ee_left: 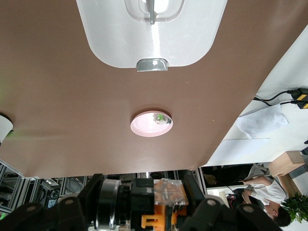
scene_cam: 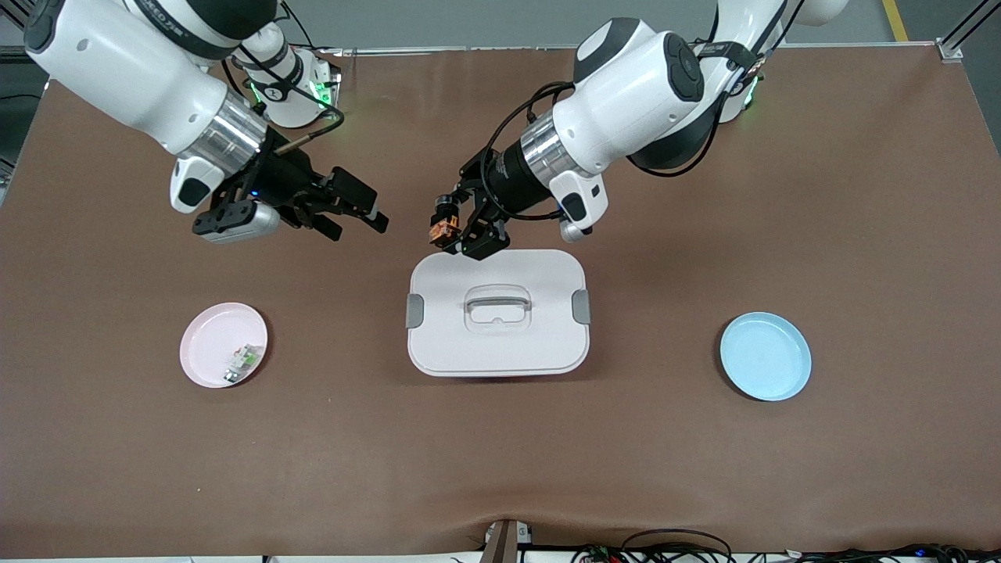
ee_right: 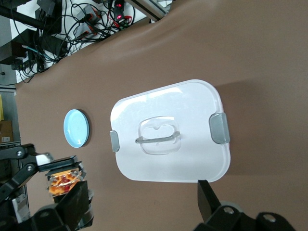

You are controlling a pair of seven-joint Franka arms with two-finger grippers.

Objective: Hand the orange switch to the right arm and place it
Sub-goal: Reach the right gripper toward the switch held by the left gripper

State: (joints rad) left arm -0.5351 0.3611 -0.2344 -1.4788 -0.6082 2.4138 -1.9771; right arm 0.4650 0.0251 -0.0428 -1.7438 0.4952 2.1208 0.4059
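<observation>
While the orange switch (scene_cam: pixel 443 229) is pinched between the fingers of the left gripper (scene_cam: pixel 461 231), it is held in the air just above the edge of the white lidded box (scene_cam: pixel 497 311) that faces the robot bases. In the left wrist view the switch (ee_left: pixel 163 202) is seen clamped between the two black fingers (ee_left: pixel 202 211), with its orange body and a clear upper section exposed. The right gripper (scene_cam: pixel 361 214) is held in the air over bare table (scene_cam: pixel 500 453), toward the right arm's end from the box, and its fingers are spread wide with nothing between them. A gap is visible between the right gripper and the switch; no contact is made. In the right wrist view the switch (ee_right: pixel 62 181) is seen in the other arm's gripper, with the box (ee_right: pixel 168 130) and the blue plate (ee_right: pixel 76 128) below. A pink plate (scene_cam: pixel 224 345) lies toward the right arm's end from the box, with a whitish-and-green small part (scene_cam: pixel 242 361) resting on it. The blue plate (scene_cam: pixel 765 356) lies toward the left arm's end from the box.
</observation>
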